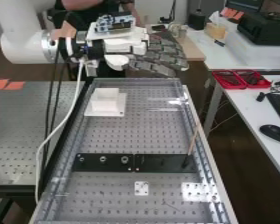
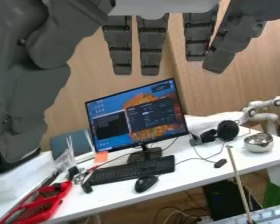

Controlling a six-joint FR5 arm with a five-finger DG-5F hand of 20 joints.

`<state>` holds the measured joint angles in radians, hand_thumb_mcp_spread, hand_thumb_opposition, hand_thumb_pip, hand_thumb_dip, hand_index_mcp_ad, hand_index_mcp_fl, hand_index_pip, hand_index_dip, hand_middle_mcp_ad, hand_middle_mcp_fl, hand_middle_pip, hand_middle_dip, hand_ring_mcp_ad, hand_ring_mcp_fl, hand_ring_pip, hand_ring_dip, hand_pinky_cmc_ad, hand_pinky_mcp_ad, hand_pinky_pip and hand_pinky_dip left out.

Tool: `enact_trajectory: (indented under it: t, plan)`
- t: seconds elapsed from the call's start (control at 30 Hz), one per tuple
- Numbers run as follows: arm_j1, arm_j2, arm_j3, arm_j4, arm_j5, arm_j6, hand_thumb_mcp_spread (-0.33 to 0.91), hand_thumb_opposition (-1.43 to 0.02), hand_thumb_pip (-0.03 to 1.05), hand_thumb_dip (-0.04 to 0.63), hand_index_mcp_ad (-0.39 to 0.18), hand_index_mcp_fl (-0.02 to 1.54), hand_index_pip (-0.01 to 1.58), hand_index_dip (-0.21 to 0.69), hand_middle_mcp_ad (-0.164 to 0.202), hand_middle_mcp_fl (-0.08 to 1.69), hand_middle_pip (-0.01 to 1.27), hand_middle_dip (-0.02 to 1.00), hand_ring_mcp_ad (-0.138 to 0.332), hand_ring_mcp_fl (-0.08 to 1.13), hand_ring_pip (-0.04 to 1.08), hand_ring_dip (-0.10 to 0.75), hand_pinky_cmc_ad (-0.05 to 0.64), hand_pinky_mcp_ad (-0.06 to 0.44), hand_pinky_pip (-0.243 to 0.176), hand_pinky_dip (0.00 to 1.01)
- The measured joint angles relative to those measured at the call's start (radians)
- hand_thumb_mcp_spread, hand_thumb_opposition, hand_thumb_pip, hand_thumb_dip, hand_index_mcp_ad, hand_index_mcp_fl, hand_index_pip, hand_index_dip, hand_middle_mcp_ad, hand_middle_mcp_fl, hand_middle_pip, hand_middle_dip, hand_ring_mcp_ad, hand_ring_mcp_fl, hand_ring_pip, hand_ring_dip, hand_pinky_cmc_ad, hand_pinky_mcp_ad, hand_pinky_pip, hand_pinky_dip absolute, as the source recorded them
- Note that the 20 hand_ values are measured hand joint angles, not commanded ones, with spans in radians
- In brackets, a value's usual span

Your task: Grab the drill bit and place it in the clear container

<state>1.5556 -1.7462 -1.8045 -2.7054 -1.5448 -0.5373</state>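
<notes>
In the high view my hand [image 1: 154, 54] is over the bench's far end, its fingers extended to the right. The wrist view has the fingers of my hand [image 2: 152, 45] hanging straight and apart, with nothing between them. Small round metal pieces [image 1: 103, 159] sit on the left part of a black plate [image 1: 160, 163] lying across the bench; I cannot tell whether one is the drill bit. A thin tan rod [image 1: 192, 140] leans upright at that plate's right end. A pale square block [image 1: 106, 99] rests on a white base nearer the hand; whether it is the container is unclear.
The perforated bench [image 1: 117, 135] has raised rails along both sides. Red trays [image 1: 240, 79] and a mouse [image 1: 275, 133] are on the white side table. A monitor [image 2: 136, 117], keyboard [image 2: 133, 170] and metal bowl [image 2: 258, 142] stand on a desk in the wrist view.
</notes>
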Motion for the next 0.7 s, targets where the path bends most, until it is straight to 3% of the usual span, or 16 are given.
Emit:
enact_trajectory:
  t: [0.17,0.7]
  plan:
    - [-0.003,0.015,-0.005,-0.003,0.047,0.001,0.3,-0.73,0.35,0.138,-0.024,0.19,0.09,0.234,0.054,0.11,0.13,0.2,0.246,0.0,0.09,0.021,0.367,0.201,-0.106,0.36]
    - [-0.012,0.015,0.001,-0.007,0.037,-0.002,0.31,-0.73,0.34,0.136,-0.024,0.2,0.09,0.255,0.058,0.11,0.13,0.2,0.265,0.0,0.09,0.021,0.379,0.202,-0.108,0.36]
